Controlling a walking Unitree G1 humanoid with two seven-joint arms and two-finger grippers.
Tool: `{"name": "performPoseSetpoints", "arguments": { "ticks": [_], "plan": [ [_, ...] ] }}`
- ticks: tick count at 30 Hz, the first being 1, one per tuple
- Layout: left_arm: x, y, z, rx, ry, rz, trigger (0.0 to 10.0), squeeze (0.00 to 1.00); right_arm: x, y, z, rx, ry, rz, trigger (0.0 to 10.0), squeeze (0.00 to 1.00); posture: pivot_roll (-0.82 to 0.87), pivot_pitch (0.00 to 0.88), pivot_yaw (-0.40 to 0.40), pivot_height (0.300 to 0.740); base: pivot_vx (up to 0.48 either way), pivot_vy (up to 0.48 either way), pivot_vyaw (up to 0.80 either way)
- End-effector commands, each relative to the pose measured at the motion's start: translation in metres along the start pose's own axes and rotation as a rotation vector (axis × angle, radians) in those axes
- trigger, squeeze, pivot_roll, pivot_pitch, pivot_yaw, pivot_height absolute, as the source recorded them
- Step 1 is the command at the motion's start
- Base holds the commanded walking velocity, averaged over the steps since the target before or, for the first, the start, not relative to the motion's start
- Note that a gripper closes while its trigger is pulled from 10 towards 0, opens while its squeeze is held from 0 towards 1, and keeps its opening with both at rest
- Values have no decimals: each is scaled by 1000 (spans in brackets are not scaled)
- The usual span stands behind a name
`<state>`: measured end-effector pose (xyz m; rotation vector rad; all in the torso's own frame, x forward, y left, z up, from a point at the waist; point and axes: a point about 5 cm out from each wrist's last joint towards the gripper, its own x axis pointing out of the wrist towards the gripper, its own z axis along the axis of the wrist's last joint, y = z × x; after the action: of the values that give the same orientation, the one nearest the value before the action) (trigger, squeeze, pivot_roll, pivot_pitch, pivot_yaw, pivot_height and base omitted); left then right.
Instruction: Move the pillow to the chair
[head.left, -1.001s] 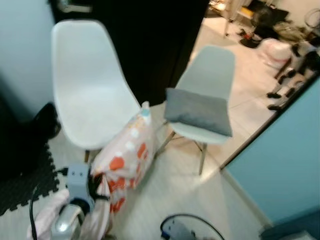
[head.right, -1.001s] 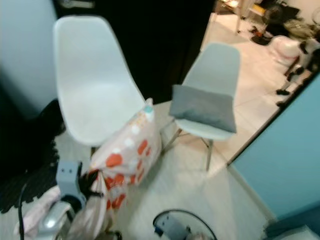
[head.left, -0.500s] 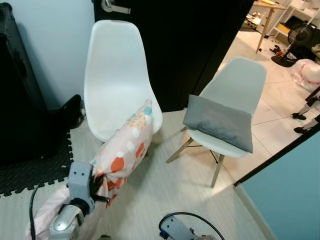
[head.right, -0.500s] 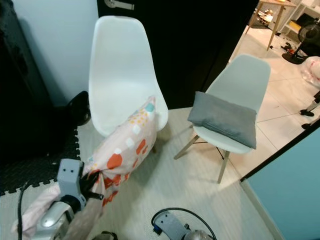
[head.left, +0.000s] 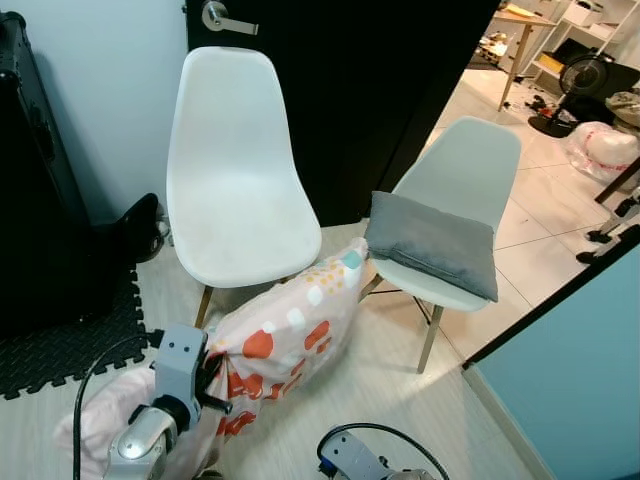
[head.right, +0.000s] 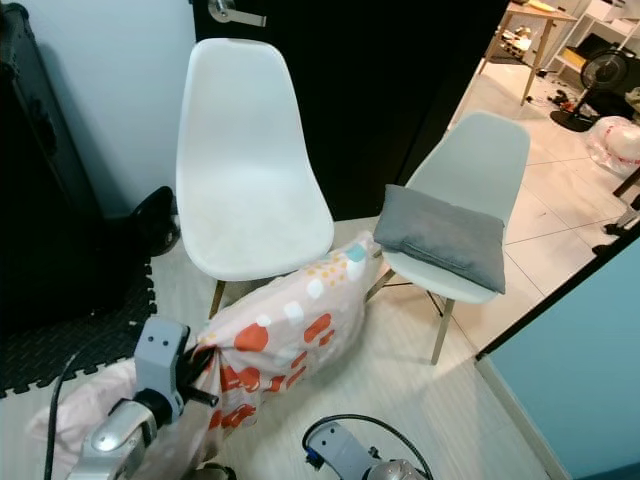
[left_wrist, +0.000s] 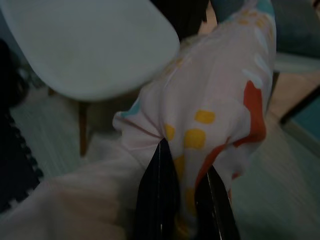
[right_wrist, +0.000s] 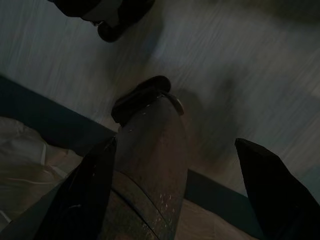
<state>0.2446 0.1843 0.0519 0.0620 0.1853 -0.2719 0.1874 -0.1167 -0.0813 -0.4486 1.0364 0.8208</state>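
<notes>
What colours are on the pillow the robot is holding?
The pillow is pale pink with orange, white, yellow and teal patches, clearest in the left eye view.

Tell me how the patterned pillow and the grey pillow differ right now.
The patterned pillow is pale pink with orange, white and teal shapes; the grey pillow is plain. The patterned pillow hangs tilted in front of the near white chair, its middle pinched in the left tool; the grey pillow lies on the seat of the far chair, unheld. The patterned one looks larger. Both are soft rectangular cushions.
</notes>
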Motion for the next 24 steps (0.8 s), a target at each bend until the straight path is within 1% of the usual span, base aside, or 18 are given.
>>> {"name": "performPoseSetpoints", "arguments": {
  "ticks": [1,3,4,5,8,11,16,21,23,24],
  "plan": [
    [5,0,31,27,-134,-2,10000,0,-1,1,-8,29,18,-1,10000,0,215,73,-187,740,0,0,0],
    [5,0,31,27,-134,-2,10000,0,-1,1,-8,29,18,-1,10000,0,215,73,-187,740,0,0,0],
    [5,0,40,41,-162,-1,10000,0,0,2,-8,30,15,0,10000,0,214,75,-187,740,281,0,0],
    [5,0,40,41,-162,-1,10000,0,0,2,-8,30,15,0,10000,0,214,75,-187,740,281,0,0],
    [6,2,58,68,-214,-2,10000,0,2,7,-6,25,11,6,10000,0,215,74,-191,740,311,0,0],
    [6,4,68,87,-238,1,10000,0,3,10,-5,23,12,6,10000,0,217,72,-191,740,335,0,0],
    [6,4,70,96,-238,-6,10000,0,4,12,-4,31,8,6,10000,0,216,69,-185,740,385,0,0],
    [6,2,70,97,-226,-18,10000,0,5,11,1,50,-7,-3,10000,0,213,67,-177,740,422,0,0],
    [7,1,70,95,-223,-23,10000,0,4,9,2,52,-10,-7,10000,0,212,67,-174,740,456,0,0],
    [7,1,70,94,-221,-26,10000,0,2,4,2,52,-11,-12,10000,0,212,67,-174,740,458,0,0]
  ]
}}
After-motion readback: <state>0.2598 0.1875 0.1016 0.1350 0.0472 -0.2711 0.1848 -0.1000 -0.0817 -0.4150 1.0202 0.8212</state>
